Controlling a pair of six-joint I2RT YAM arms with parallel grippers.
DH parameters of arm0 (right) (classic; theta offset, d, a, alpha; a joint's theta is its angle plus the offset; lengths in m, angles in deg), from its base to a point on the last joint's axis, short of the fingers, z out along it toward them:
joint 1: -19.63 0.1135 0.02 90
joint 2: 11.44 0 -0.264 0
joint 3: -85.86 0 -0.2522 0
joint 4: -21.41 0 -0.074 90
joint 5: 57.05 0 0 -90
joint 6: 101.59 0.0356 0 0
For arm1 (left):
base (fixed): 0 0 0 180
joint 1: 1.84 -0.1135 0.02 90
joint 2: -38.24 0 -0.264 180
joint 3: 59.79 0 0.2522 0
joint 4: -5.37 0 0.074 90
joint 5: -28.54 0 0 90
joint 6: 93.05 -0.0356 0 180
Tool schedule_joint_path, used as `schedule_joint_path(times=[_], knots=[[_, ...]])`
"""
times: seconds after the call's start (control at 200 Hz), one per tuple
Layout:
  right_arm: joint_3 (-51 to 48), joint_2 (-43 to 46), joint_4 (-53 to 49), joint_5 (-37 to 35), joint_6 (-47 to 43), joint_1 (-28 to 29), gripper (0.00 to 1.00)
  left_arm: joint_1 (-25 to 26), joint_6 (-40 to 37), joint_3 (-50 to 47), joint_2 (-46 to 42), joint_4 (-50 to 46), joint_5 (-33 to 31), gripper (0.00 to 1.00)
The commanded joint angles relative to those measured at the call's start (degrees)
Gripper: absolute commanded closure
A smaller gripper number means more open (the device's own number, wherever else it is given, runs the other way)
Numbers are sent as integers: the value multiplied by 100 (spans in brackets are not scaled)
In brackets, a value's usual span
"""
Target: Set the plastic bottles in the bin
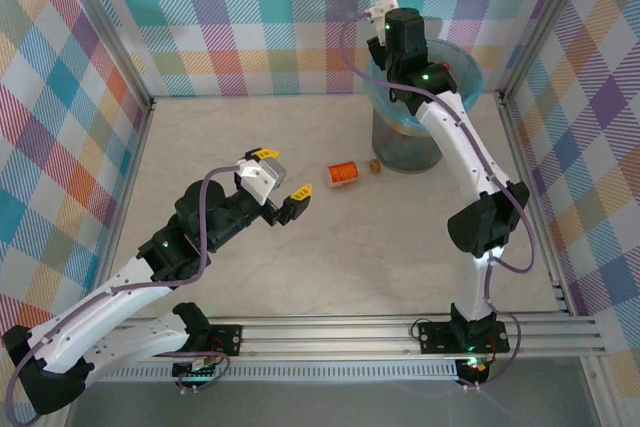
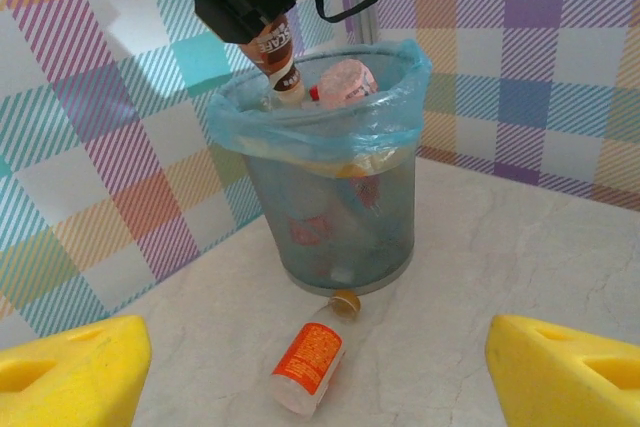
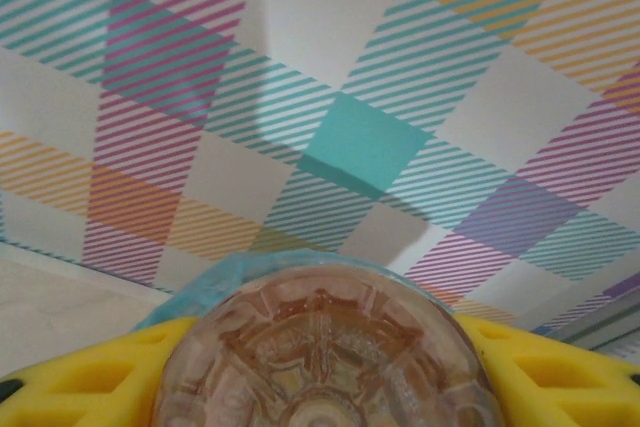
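Note:
The bin (image 1: 405,145), a grey wastebasket lined with a light-blue bag, stands at the back right and holds several bottles (image 2: 345,82). My right gripper (image 3: 325,372) hangs over its rim, letting go of a clear brown-labelled bottle (image 2: 278,52) that points neck down into the bin. The bottle's ribbed base (image 3: 325,347) sits between the yellow fingers (image 3: 80,377). An orange-labelled bottle (image 1: 343,173) lies on the table just left of the bin, its cap (image 2: 346,303) toward the bin's foot. My left gripper (image 1: 283,183) is open, a short way left of that bottle and aimed at it.
Chequered walls with metal posts close in the table on three sides. The bin (image 2: 330,217) stands near the back right corner. Bare pale tabletop (image 1: 330,257) lies between the two arms.

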Motion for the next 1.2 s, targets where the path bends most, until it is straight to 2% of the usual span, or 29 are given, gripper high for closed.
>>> schedule_joint_path(times=[0.0, 0.335, 0.545, 0.93, 1.195], knots=[[233, -244, 223, -152, -85, -116, 36, -80, 118, -64, -20, 166, 130, 14], [306, -260, 119, 53, 460, -105, 30, -147, 219, -101, 63, 207, 201, 14], [350, -336, -127, -11, 727, -105, 18, -178, 225, -88, 69, 136, 219, 14], [394, -356, -416, 0, 1095, -118, 20, -254, 257, -79, 43, 43, 219, 13], [502, 25, -979, 833, 1836, -106, 21, -400, 371, 88, 324, -288, 201, 12]])
